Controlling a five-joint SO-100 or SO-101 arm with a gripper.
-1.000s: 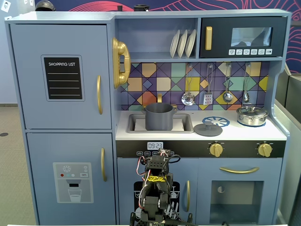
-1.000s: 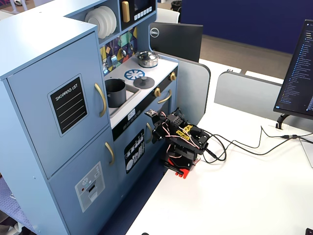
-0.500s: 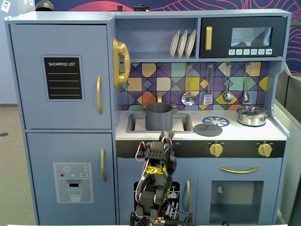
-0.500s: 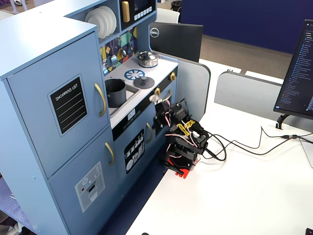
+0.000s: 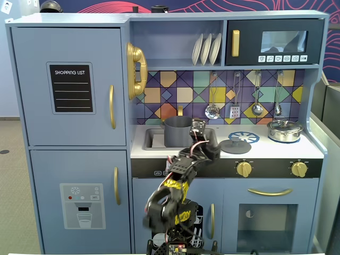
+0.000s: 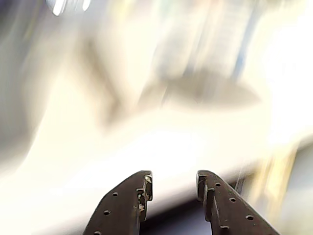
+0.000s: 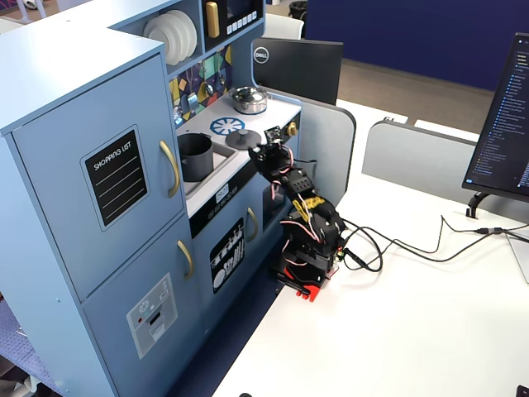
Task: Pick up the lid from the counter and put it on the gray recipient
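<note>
So the lid [image 5: 235,145] is sitting flat on the white surface [image 5: 313,150] of the toy kitchen, just in front of the blue burner ring [image 5: 244,137] in the front-on fixed view. The gray recipient [image 5: 178,130] stands upright in the sink [image 5: 152,139], off to the left of the lid and well apart from it. A shiny silver pot [image 5: 285,130] with its own lid is over at the right end.

The gripper [image 6: 173,188] is up over the surface between recipient and lid, touching neither as far as I can tell. The wrist view is really blurred, but the jaws show a moderate gap with nothing between them, and a dark oval smear beyond is probably the lid [image 6: 212,90].
</note>
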